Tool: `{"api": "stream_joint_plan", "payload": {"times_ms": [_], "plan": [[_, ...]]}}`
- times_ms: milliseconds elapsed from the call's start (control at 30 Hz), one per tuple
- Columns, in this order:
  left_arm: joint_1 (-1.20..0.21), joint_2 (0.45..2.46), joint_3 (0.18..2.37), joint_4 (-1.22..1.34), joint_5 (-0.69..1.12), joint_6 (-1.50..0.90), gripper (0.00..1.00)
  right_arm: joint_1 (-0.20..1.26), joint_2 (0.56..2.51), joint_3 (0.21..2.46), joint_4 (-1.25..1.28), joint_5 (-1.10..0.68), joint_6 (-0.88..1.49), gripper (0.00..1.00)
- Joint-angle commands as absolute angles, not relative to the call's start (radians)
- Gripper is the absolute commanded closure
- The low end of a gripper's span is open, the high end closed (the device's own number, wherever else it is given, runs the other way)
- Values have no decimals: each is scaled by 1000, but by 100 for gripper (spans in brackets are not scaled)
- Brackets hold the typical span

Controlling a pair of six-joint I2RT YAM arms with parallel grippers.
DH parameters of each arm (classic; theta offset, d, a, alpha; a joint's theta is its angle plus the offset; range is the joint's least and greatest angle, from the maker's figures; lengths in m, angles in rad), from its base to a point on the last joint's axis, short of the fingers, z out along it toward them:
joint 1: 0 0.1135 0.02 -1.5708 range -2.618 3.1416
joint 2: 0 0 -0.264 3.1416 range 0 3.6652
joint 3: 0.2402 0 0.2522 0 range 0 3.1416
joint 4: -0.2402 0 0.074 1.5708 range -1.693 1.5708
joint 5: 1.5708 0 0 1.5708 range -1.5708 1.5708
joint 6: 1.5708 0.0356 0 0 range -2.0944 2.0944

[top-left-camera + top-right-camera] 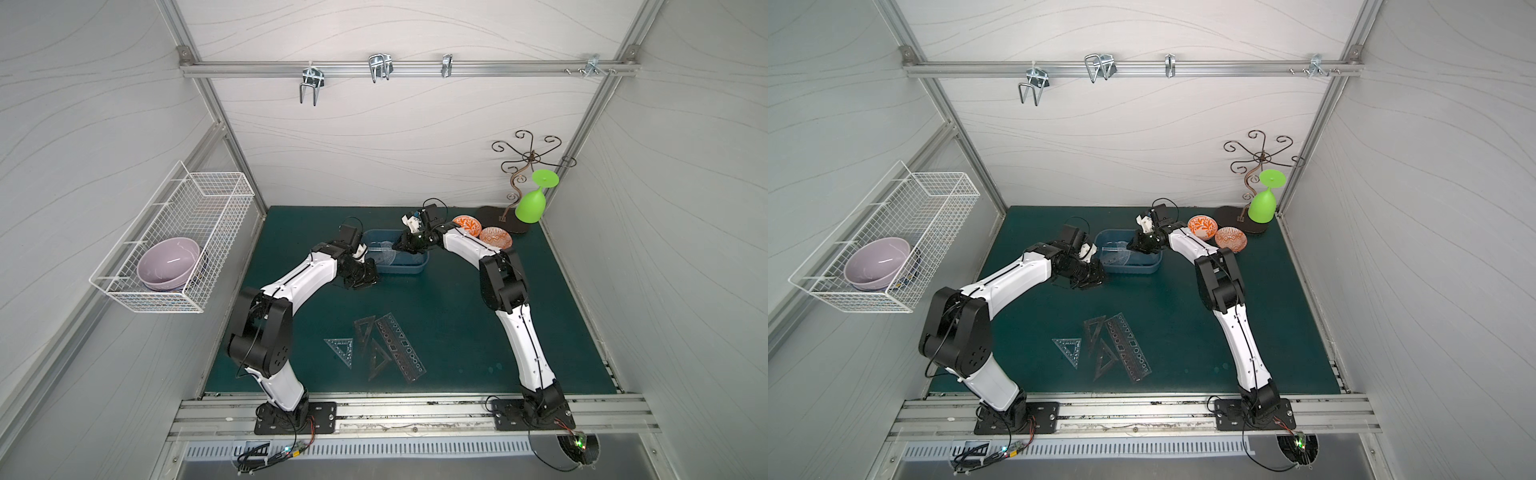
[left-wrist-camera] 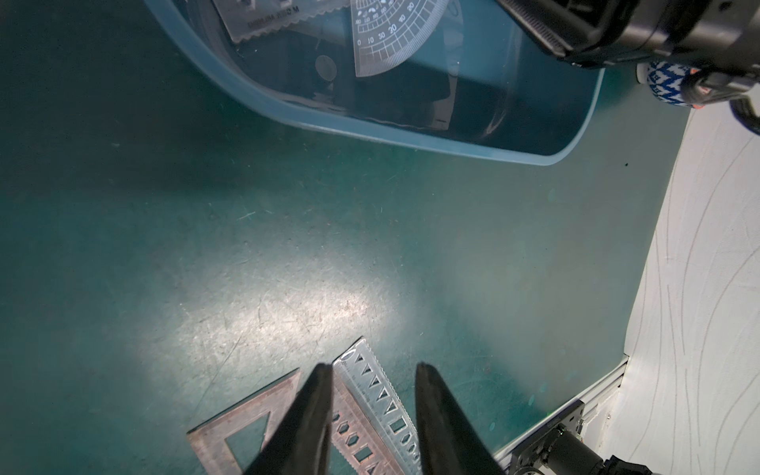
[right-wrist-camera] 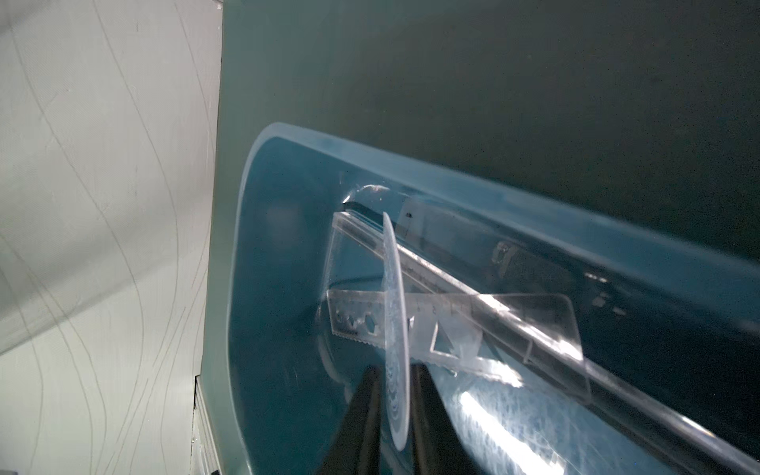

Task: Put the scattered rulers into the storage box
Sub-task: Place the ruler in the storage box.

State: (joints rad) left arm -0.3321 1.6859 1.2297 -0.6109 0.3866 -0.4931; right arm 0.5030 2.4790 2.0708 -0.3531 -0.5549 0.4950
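The dusty-blue storage box (image 1: 415, 270) (image 1: 1144, 271) stands at the back of the green mat. My right gripper (image 3: 397, 368) (image 1: 397, 247) reaches into it. Its fingers are slightly parted around a bluish half-circle protractor (image 3: 395, 312) (image 2: 390, 37), which stands on edge between them with a thin gap on one side. A clear straightedge (image 3: 493, 320) and a clear stencil strip (image 3: 362, 318) lie in the box. My left gripper (image 2: 374, 366) (image 1: 365, 276) hovers open and empty off the box's near left corner. On the front mat lie a bluish triangle (image 1: 341, 349), two dark triangles (image 1: 365, 328) (image 1: 380, 361) and stencil strips (image 1: 401, 345).
A white wire basket (image 1: 216, 195) on the left wall holds a purple bowl (image 1: 168, 262). Two orange patterned bowls (image 1: 466, 225) (image 1: 495, 237) sit right of the box. Behind them a green goblet (image 1: 532, 203) hangs on a curly metal stand (image 1: 525, 166).
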Motion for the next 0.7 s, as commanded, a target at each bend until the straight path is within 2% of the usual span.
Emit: {"api": "stream_joint_plan", "payload": {"times_ms": [0,100,300,467,667], "plan": [[-324,1675,1228,-577,414,-497,62,491,2433,2095,-398,-535,457,77],[-325,1657,1214,-566,423,-507,62,488,2373,2091,-420,-509,426,72],[-344,1588,1155,-549,407,-541,62,493,2223,2007,-455,-465,382,71],[-374,1506,1041,-522,395,-576,62,582,1953,1619,-395,-346,316,71],[-414,1438,889,-438,391,-632,62,782,1703,1206,-355,-149,212,70]]}}
